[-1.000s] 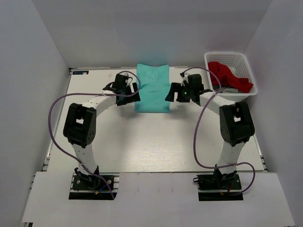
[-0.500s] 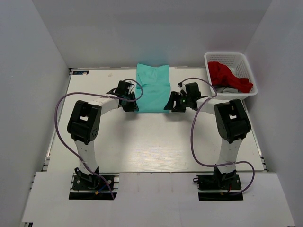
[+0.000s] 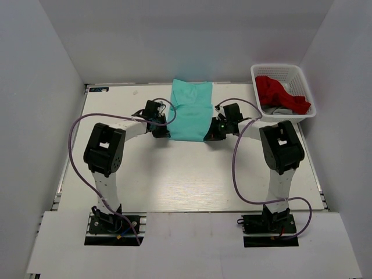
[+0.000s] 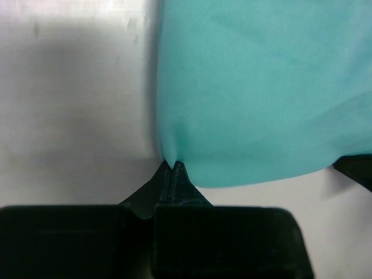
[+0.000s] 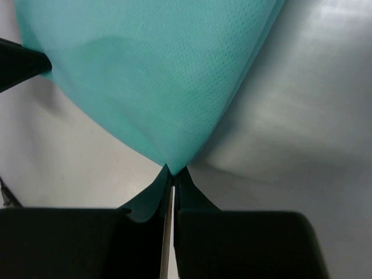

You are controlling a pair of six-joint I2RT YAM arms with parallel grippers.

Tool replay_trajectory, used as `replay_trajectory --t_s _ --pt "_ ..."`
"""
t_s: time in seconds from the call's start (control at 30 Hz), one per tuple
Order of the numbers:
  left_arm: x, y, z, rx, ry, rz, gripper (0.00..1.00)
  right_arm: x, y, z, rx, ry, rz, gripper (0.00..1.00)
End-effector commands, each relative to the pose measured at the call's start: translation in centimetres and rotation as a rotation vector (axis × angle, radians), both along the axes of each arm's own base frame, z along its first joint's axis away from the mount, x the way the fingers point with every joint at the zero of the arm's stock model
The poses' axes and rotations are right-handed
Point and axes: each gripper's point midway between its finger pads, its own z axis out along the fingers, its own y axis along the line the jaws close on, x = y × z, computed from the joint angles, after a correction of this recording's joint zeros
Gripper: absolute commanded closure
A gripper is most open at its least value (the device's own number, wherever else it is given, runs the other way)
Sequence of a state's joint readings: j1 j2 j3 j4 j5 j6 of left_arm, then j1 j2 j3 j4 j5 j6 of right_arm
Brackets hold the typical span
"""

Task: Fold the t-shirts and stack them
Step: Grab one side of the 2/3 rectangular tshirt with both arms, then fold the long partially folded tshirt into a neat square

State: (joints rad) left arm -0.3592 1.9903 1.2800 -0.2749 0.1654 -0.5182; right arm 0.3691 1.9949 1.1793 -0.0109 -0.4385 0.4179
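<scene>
A teal t-shirt (image 3: pixel 191 109), folded into a long strip, lies at the back middle of the table. My left gripper (image 3: pixel 165 132) is shut on its near left corner; the left wrist view has the teal cloth (image 4: pixel 250 93) pinched at the tips of my left gripper (image 4: pixel 172 164). My right gripper (image 3: pixel 209 135) is shut on the near right corner, and in the right wrist view the teal cloth (image 5: pixel 157 75) narrows to a point held by my right gripper (image 5: pixel 174 170). A red t-shirt (image 3: pixel 279 93) is bundled in the basket.
A white plastic basket (image 3: pixel 302 75) stands at the back right, holding the red shirt over something grey. White walls close in the table on three sides. Purple cables loop from both arms.
Both grippers came down to the shirt's near corners and shut on them. The shirt's near edge has drawn in and the cloth has shifted slightly to the right.
</scene>
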Motion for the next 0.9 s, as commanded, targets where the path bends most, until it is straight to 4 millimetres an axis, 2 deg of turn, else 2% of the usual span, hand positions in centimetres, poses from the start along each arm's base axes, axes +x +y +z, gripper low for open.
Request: replay_trajectory --t_s 0.0,0.03,0.07,0.13,0.17,0.2,0.23,0.27,0.3,0.33,0.4,0.47,0.5,0.6,0.73,0.77,0.87 --pt "-4.9 0.4 2.2 0.018 0.054 -0.041 1.00 -3.8 0.1 4.5 0.024 0.006 0.075 1.00" --pt "-6.7 0.7 2.5 0.005 0.072 -0.054 1.00 -5.3 -0.3 4.4 0.015 0.042 0.086 1.00" --pt "-7.9 -0.2 5.9 -0.058 0.017 -0.098 1.00 -7.1 -0.6 4.6 0.017 0.070 0.128 1.00" --pt "-11.0 -0.9 7.3 -0.105 0.024 -0.155 1.00 -9.9 -0.7 7.6 0.070 0.090 0.193 1.00" --pt "-12.1 -1.1 8.4 -0.143 0.022 -0.182 1.00 -11.5 -1.2 7.9 0.060 0.121 0.228 1.00" --pt "-13.6 -1.4 10.5 -0.174 -0.009 -0.203 1.00 -13.2 -1.5 9.9 0.086 0.112 0.271 1.00" --pt "-14.9 -1.4 10.7 -0.189 0.006 -0.211 1.00 -13.9 -1.8 10.2 0.087 0.111 0.288 1.00" --pt "-15.6 -1.5 11.8 -0.215 -0.002 -0.230 1.00 -15.8 -2.3 11.1 0.086 0.157 0.300 1.00" --pt "-17.1 -1.5 12.1 -0.225 0.020 -0.251 1.00 -16.5 -2.6 12.0 0.107 0.137 0.322 1.00" --pt "-18.1 -1.8 14.0 -0.276 0.001 -0.274 1.00 -17.5 -2.8 12.7 0.112 0.147 0.336 1.00" --pt "-19.4 -2.3 16.1 -0.326 -0.020 -0.322 1.00 -18.8 -3.0 13.7 0.128 0.160 0.367 1.00" --pt "-20.3 -2.4 18.4 -0.369 -0.067 -0.345 1.00 -19.9 -2.9 15.7 0.174 0.147 0.391 1.00" --pt "-20.4 -2.3 18.9 -0.374 -0.084 -0.348 1.00 -20.2 -2.8 16.8 0.192 0.108 0.408 1.00" --pt "-20.2 -2.4 20.7 -0.399 -0.165 -0.361 1.00 -19.9 -3.1 18.4 0.196 0.046 0.404 1.00" --pt "-19.0 -2.0 20.8 -0.367 -0.199 -0.309 1.00 -19.2 -2.6 19.5 0.245 0.022 0.403 1.00" --pt "-18.6 -1.8 21.2 -0.363 -0.207 -0.277 1.00 -18.7 -2.7 19.4 0.245 0.026 0.394 1.00" --pt "-16.4 -0.9 20.3 -0.330 -0.203 -0.162 1.00 -17.5 -2.8 18.8 0.254 0.064 0.367 1.00"
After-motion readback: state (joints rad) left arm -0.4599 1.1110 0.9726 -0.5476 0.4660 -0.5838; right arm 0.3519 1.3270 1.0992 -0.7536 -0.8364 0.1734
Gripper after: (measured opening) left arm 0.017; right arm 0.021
